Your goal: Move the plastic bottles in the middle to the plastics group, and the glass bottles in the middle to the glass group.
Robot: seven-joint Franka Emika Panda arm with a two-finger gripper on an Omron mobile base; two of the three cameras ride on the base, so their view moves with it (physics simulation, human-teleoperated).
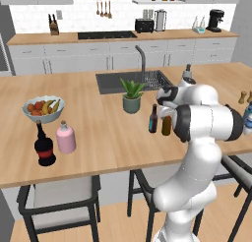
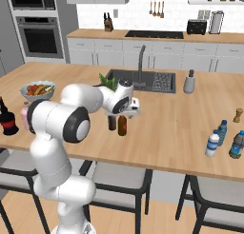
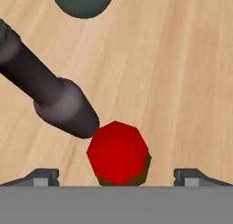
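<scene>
The amber-brown glass bottle (image 1: pixel 167 125) (image 2: pixel 122 125) stands mid-counter, and its red cap (image 3: pixel 118 152) lies between my fingertips in the hand view. My gripper (image 3: pixel 117 177) (image 2: pixel 125 113) hovers just above it, open, with the jaws wide on either side of the cap. The dark glass bottle (image 1: pixel 153 119) (image 2: pixel 112 122) (image 3: pixel 50 93) stands right beside the amber one. At the far left are the big black red-labelled bottle (image 1: pixel 44 145) and the pink bottle (image 1: pixel 65 137). The whitish plastic bottle (image 2: pixel 212 143) stands at the right by two blue bottles (image 2: pixel 222 132).
A potted plant (image 1: pixel 132 96) sits just behind the two slim bottles, in front of the sink (image 1: pixel 113 83). A fruit bowl (image 1: pixel 43 108) is at the left, a grey dispenser (image 2: pixel 189 82) and a tan grinder (image 2: pixel 237 115) to the right. Stools (image 1: pixel 59 196) stand under the counter's near edge.
</scene>
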